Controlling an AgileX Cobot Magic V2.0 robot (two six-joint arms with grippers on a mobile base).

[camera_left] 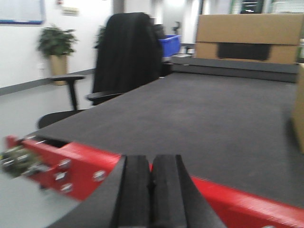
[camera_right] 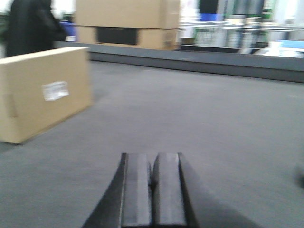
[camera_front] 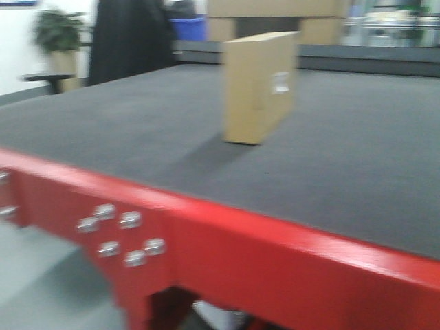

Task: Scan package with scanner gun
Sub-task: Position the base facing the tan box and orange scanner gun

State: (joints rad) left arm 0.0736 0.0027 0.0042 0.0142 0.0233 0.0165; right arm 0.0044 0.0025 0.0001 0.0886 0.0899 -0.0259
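A brown cardboard package (camera_front: 260,86) with a white label stands upright on the grey table top (camera_front: 137,130). It shows at the left of the right wrist view (camera_right: 45,92), and its edge at the far right of the left wrist view (camera_left: 299,109). My left gripper (camera_left: 151,164) is shut and empty, over the table's red front edge (camera_left: 85,164). My right gripper (camera_right: 152,161) is shut and empty above the grey top, right of the package. A dark shape (camera_right: 300,175) sits at the right edge of the right wrist view. No scanner gun shows clearly.
A black office chair (camera_left: 124,52) stands at the table's far left. Larger cardboard boxes (camera_left: 247,35) and a blue bin (camera_left: 170,45) stand beyond the far edge. A potted plant (camera_left: 56,47) is by the left wall. The red frame (camera_front: 275,254) carries several bolts.
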